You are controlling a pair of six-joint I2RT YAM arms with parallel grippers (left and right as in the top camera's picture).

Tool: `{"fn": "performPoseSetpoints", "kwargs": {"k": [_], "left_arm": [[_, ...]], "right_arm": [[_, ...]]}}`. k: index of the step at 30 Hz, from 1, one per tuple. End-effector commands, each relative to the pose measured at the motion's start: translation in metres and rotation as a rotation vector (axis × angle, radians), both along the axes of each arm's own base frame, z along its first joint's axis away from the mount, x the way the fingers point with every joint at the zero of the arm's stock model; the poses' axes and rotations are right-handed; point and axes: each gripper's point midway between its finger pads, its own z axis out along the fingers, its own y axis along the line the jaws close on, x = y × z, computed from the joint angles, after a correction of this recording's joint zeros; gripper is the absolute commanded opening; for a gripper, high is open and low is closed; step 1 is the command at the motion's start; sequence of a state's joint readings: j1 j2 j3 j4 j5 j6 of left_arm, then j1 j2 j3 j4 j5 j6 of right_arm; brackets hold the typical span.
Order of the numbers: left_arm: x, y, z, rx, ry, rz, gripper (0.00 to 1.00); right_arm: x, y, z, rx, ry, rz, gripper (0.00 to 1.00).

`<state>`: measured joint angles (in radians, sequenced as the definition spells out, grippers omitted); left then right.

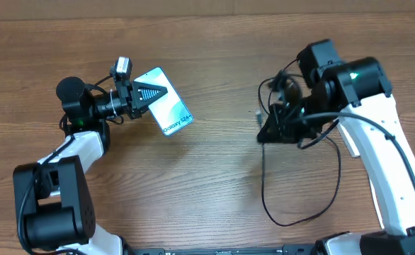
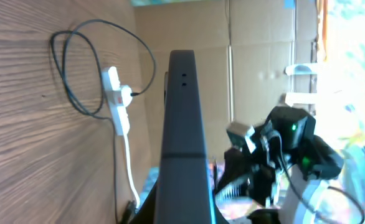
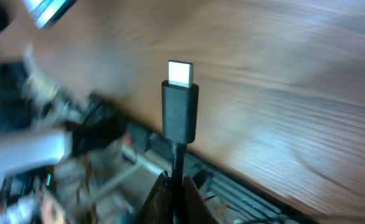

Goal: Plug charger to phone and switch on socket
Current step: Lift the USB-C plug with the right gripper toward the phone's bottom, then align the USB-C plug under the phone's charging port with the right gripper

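Toward the upper left of the overhead frame, my left gripper [image 1: 138, 95] is clamped on the phone [image 1: 168, 108], its cyan screen facing up. At centre right, my right gripper [image 1: 268, 132] pinches the charger [image 3: 180, 106] just below its plug tip, and the cable loops toward the lower edge. Plug and phone are well apart. I judge the step in hand to be bringing the tip to the phone's port. Next I must square the tip to the slot, then press in gently. The socket [image 2: 116, 99] lies in the upper left of the left wrist view; I cannot tell its switch state.
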<state>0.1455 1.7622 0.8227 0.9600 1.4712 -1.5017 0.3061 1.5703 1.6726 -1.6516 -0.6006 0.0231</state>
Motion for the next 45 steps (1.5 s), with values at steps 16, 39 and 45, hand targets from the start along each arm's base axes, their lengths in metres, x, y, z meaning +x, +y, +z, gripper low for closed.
{"fn": "performPoseSetpoints", "kwargs": {"k": [16, 39, 45], "left_arm": [[-0.002, -0.014, 0.024, -0.026, 0.067, -0.058, 0.04], [-0.007, -0.04, 0.025, -0.031, 0.072, -0.101, 0.04], [-0.008, -0.04, 0.025, -0.03, 0.073, -0.104, 0.04]], "right_arm": [[-0.02, 0.099, -0.027, 0.158, -0.116, 0.192, 0.04], [-0.021, 0.118, -0.036, 0.134, -0.156, 0.228, 0.04], [-0.018, 0.115, -0.039, 0.114, -0.167, 0.222, 0.04]]}}
